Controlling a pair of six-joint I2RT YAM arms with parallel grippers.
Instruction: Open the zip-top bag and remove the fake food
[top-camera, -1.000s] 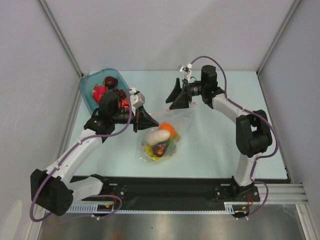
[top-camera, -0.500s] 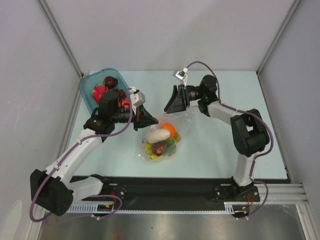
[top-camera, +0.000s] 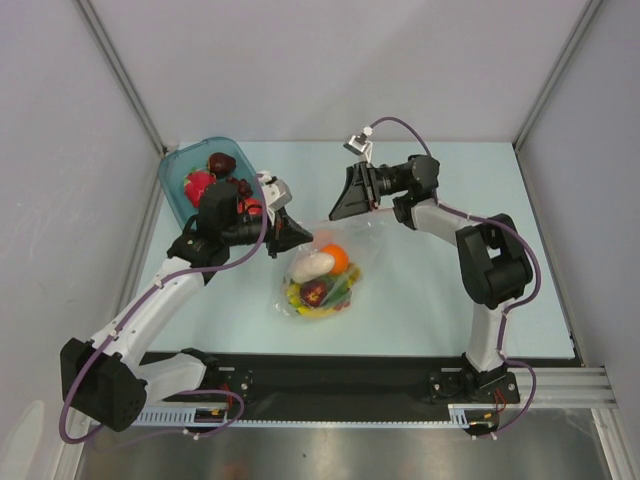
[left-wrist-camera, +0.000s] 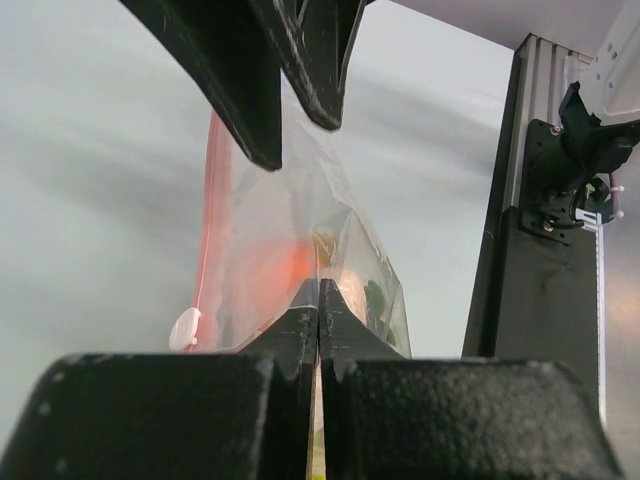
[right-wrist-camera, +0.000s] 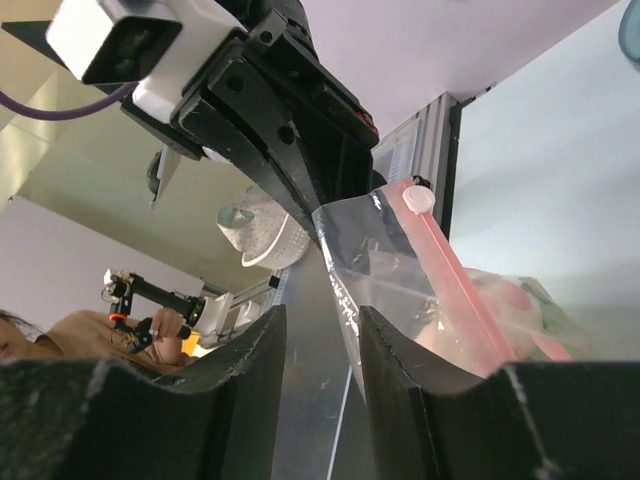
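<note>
Left tool (left-wrist-camera: 318, 312): clenched on film of zip-top bag (top-camera: 350, 248), frame centre on tabletop (top-camera: 430, 290), fake food (top-camera: 322, 282) inside. Right tool (right-wrist-camera: 318, 325): part-open astride opposite wall. Risk: pinching both walls together, leaving zip sealed

Both arms reach inward, left end effector (left-wrist-camera: 318, 305) pinched closed, right end effector (right-wrist-camera: 320, 325) facing it, jaws parted.

Through the left wrist cam the fake food (left-wrist-camera: 296, 266) is just a blurry smear inside the zip-top bag (left-wrist-camera: 250, 225), whose lower part hides behind the left gripper (left-wrist-camera: 318, 296).
</note>
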